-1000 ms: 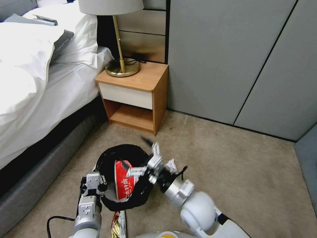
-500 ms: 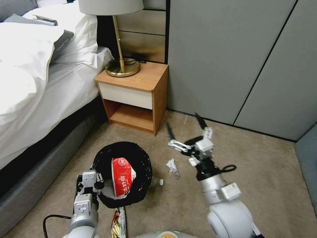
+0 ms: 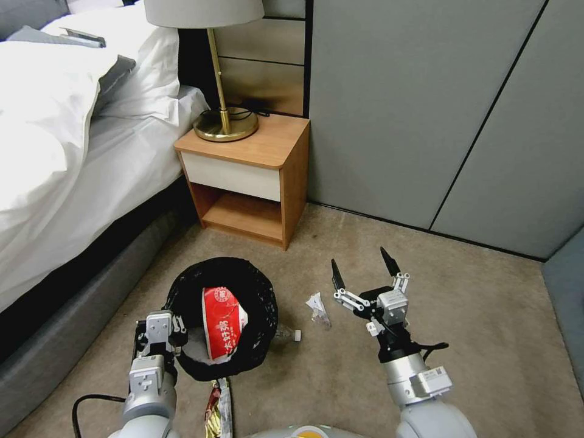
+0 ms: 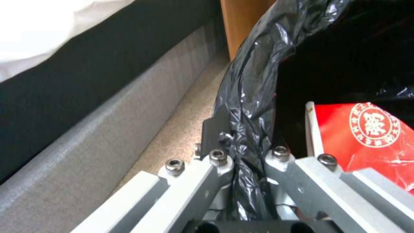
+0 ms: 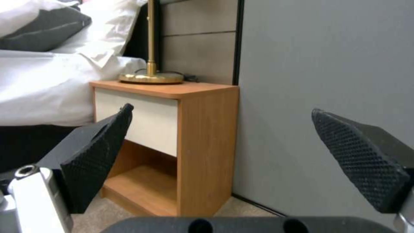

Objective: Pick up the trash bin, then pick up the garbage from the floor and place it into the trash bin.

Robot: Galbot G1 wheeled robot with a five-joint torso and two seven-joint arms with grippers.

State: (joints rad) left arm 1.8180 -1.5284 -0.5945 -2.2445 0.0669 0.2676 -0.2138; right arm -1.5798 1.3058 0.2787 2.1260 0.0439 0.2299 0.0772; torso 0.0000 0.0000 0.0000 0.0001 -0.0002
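Two end effectors: left (image 3: 159, 331) clamps trash bin (image 3: 182, 304), right (image 3: 363, 273) spread.

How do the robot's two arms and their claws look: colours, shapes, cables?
Both arms are silver-white metal tubes with rounded joints. The right claw has two pointed black fingers with dotted texture on silver linkages. The left claw is a boxy silver frame with visible screws. Black cables loop beside each wrist.

shiny wrapper (image 3: 218, 413): cut off by head view's lower edge | trash bin (image 3: 222, 316): white wall hidden by liner
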